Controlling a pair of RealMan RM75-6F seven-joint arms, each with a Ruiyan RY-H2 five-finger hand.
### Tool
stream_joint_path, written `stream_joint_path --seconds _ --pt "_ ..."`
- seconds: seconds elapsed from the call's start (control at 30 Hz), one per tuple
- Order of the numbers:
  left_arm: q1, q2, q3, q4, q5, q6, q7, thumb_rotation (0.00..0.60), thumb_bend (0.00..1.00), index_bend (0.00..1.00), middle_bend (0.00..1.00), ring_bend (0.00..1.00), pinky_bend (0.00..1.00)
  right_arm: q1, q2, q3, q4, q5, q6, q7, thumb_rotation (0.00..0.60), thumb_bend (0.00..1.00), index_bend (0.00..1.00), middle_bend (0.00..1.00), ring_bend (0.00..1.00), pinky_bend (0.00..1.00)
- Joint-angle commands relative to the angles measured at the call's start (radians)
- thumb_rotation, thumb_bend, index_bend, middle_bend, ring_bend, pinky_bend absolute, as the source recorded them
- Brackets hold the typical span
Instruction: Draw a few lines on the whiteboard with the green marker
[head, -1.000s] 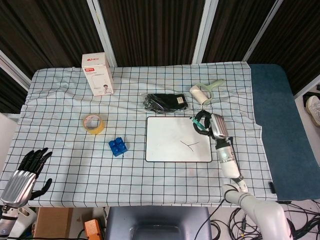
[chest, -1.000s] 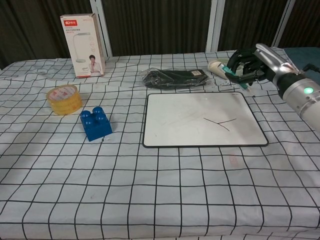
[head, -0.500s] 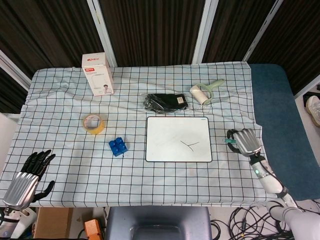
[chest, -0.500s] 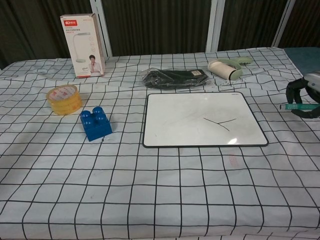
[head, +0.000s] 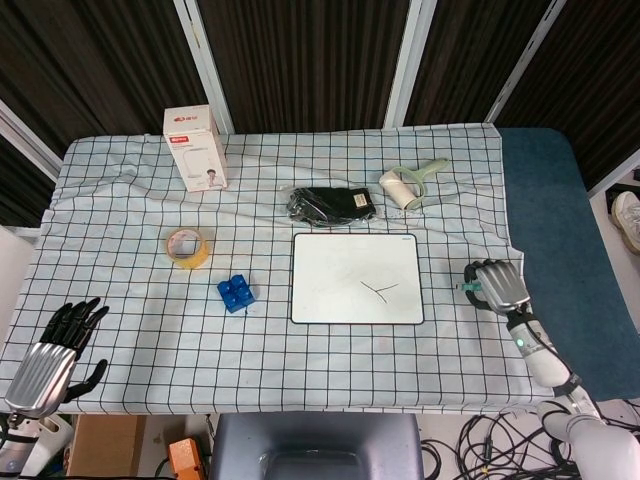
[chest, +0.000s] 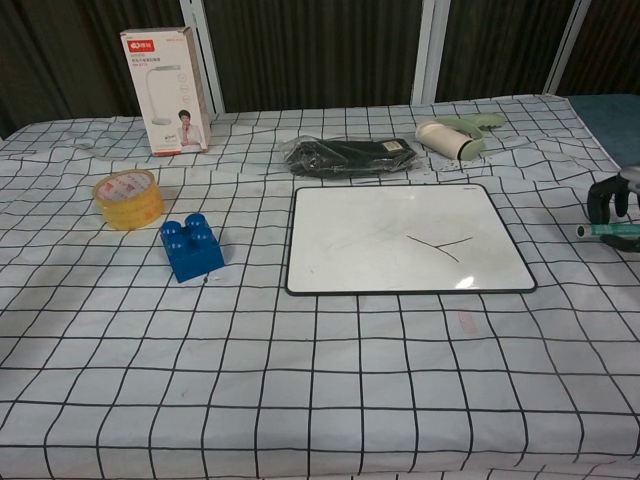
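Note:
The whiteboard lies flat in the middle of the table and bears a few short dark lines at its right centre. To its right, off the board and near the cloth's right edge, my right hand holds the green marker, which lies roughly level with its tip pointing toward the board. My left hand hangs at the near left corner of the table, fingers apart and holding nothing; the chest view does not show it.
A blue brick and a roll of yellow tape sit left of the board. Behind it lie a black bag, a pale green lint roller and a white box. Blue padding borders the table's right side.
My right hand left the board's upper right corner with the marker, swung right and toward me, and now sits beside the board near the table's right edge. The left hand barely moved.

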Motion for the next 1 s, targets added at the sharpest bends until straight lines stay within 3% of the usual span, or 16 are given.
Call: stream_joint_path --seconds 0.03,0.13,0.23,0.4,0.5,0.57,0.67,0.77,1.0 --pt "0.003 0.0 -0.003 0.001 -0.003 0.005 -0.008 0.6 0.42 0.0 0.0 0.0 0.06 -0.014 0.016 -0.017 -0.006 -0.021 0.032 -0.025 0.6 0.46 0.42 0.41 0.36 0.47" --pt "0.006 0.001 -0.002 0.002 0.001 0.015 -0.012 0.6 0.42 0.0 0.0 0.0 0.06 -0.029 0.039 -0.02 -0.039 -0.029 0.072 -0.023 0.6 0.44 0.35 0.38 0.34 0.46" --pt "0.01 0.002 -0.001 0.002 0.006 0.024 -0.01 0.6 0.42 0.0 0.0 0.0 0.06 -0.057 0.065 -0.007 -0.078 -0.033 0.18 -0.047 0.6 0.43 0.3 0.36 0.32 0.45" --pt "0.017 0.002 -0.002 0.0 -0.001 0.029 -0.005 0.6 0.42 0.0 0.0 0.0 0.06 -0.123 0.178 0.023 -0.271 -0.025 0.351 -0.052 0.6 0.38 0.16 0.28 0.25 0.4" --pt "0.021 0.002 -0.002 -0.002 0.001 0.035 0.002 0.6 0.42 0.0 0.0 0.0 0.06 -0.172 0.297 0.026 -0.487 -0.011 0.401 -0.103 0.6 0.35 0.06 0.17 0.16 0.29" --pt "0.025 -0.001 -0.005 -0.004 -0.001 0.042 0.022 0.6 0.42 0.0 0.0 0.0 0.05 -0.256 0.458 -0.007 -0.773 0.031 0.412 -0.247 0.6 0.33 0.01 0.06 0.05 0.14" --pt "0.034 0.004 0.002 -0.027 -0.023 0.023 0.05 0.6 0.42 0.0 0.0 0.0 0.05 -0.359 0.602 -0.043 -1.079 0.069 0.487 -0.411 0.6 0.31 0.0 0.0 0.0 0.06" --pt "0.036 0.013 0.003 -0.053 -0.045 0.001 0.094 0.6 0.42 0.0 0.0 0.0 0.05 -0.438 0.59 -0.04 -1.115 0.065 0.602 -0.458 0.6 0.3 0.0 0.0 0.0 0.05" --pt "0.036 0.012 0.001 -0.076 -0.057 -0.016 0.124 0.6 0.42 0.0 0.0 0.0 0.05 -0.46 0.601 -0.041 -1.104 0.048 0.578 -0.447 0.6 0.3 0.0 0.0 0.0 0.04"
